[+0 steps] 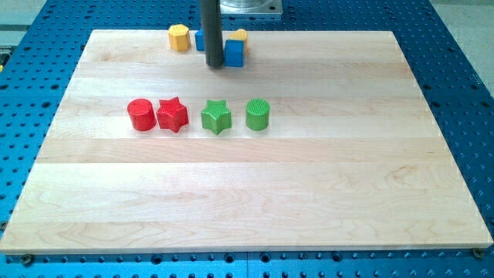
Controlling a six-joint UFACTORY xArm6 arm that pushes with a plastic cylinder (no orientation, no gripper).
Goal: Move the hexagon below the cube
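Observation:
A yellow hexagon (179, 37) sits at the view's top, left of centre. A blue cube (235, 52) sits to its right, just right of my rod. My tip (214, 67) rests on the board touching the cube's left side. A second blue block (200, 40) shows partly behind the rod, between the hexagon and the rod. A yellow block (240, 35) peeks out behind the cube; its shape is unclear.
A row lies across the middle: a red cylinder (140, 114), a red star (173, 115), a green star (217, 116) and a green cylinder (258, 114). The wooden board (247, 201) lies on a blue perforated table (463, 85).

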